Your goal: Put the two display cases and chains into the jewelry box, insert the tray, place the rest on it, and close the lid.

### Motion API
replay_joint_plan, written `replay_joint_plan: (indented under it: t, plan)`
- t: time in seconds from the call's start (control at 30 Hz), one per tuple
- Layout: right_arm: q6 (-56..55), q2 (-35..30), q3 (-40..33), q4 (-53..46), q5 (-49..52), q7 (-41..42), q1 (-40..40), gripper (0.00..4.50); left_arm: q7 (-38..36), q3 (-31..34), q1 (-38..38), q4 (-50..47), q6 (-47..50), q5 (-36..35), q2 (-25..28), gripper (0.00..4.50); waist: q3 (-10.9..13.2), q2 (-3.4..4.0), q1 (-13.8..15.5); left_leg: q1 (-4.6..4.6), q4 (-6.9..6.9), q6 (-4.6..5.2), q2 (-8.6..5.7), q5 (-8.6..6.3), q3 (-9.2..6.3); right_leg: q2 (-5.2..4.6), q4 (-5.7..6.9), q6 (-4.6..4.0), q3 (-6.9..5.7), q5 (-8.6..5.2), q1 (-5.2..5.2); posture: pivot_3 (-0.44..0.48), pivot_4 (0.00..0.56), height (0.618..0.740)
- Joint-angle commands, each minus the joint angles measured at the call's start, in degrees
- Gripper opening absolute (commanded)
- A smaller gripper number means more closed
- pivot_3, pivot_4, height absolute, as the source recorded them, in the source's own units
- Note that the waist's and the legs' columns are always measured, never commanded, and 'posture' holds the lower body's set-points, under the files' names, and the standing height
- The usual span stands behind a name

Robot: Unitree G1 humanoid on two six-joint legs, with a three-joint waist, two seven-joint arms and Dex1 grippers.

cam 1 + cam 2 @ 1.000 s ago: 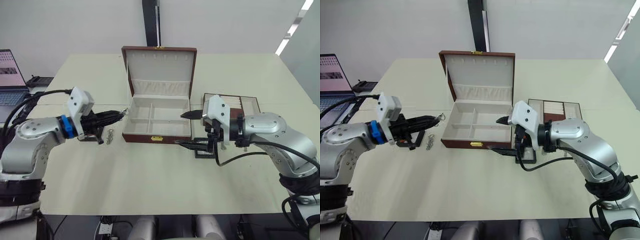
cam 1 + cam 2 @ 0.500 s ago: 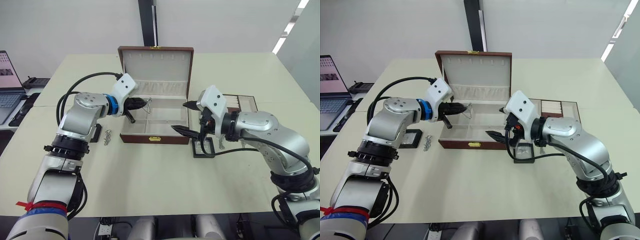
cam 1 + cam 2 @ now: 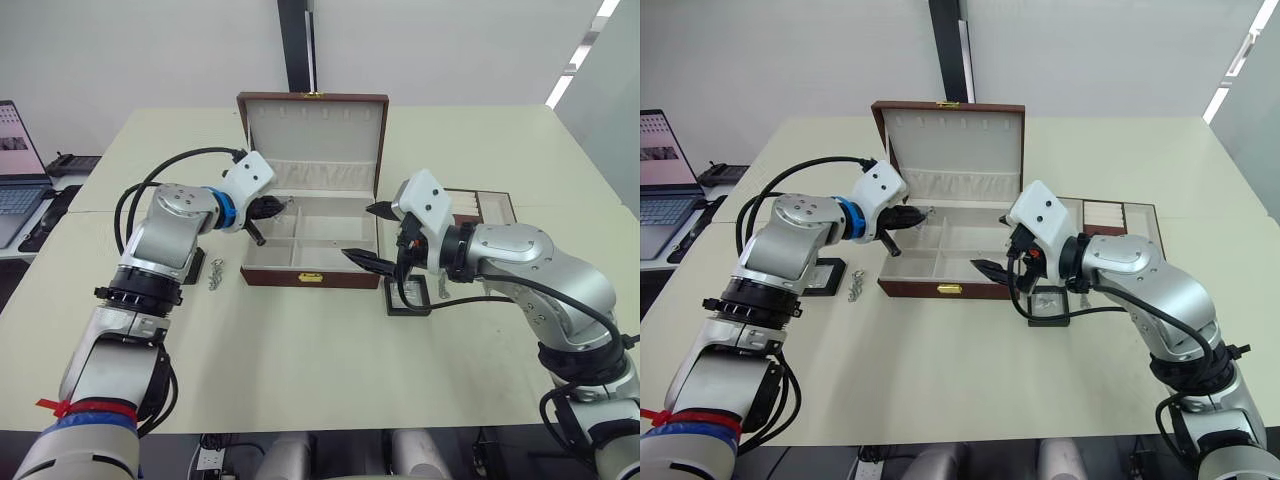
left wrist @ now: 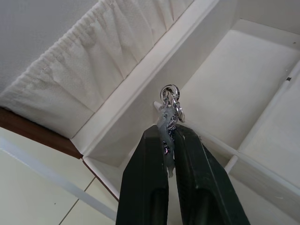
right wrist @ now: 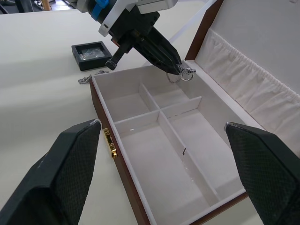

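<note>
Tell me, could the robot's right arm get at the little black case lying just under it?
Probably yes. The right pincer is open and hangs just above the display case, which lies on bare table beside the jewelry box, with only the arm and its cable over it. It would have to turn downward first.

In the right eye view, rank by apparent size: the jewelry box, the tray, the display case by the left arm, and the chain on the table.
1. Jewelry box, with its open lid
2. Tray, partly hidden by the right arm
3. Display case, partly hidden by the left arm
4. Chain
</note>
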Motion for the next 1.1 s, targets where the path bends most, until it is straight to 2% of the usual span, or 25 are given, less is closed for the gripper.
replay_joint_plan:
  t: [0.03, 0.73, 1.1]
  plan:
    - [-0.4, 0.1, -0.6, -1.0, -0.3, -0.3, -1.5, 4.50, 0.2, 0.8, -1.3, -1.9, -0.2, 0.7, -0.1, 0.01, 0.0, 0.00, 0.0, 0.00, 0.00, 0.00, 0.00, 0.00, 0.00, 0.00, 0.01, 0.00, 0.00, 0.00, 0.00, 0.000, 0.150, 0.740]
    - [-0.1, 0.2, -0.7, -1.3, -0.2, -0.4, -1.2, 4.50, -0.7, 0.6, -1.4, -0.1, 0.7, 2.3, -0.1, 0.01, 0.0, 0.00, 0.0, 0.00, 0.01, 0.00, 0.00, 0.00, 0.00, 0.00, 0.04, 0.00, 0.00, 0.00, 0.00, 0.000, 0.150, 0.740]
    - [0.1, 0.0, -1.0, -1.3, 0.0, -0.3, -1.1, 4.50, -0.2, 0.8, -1.5, -0.7, 0.6, 2.8, -0.7, 3.24, 0.0, 0.00, 0.0, 0.00, 0.01, 0.00, 0.00, 0.00, -0.01, -0.01, 0.05, 0.00, 0.00, 0.00, 0.00, 0.000, 0.150, 0.740]
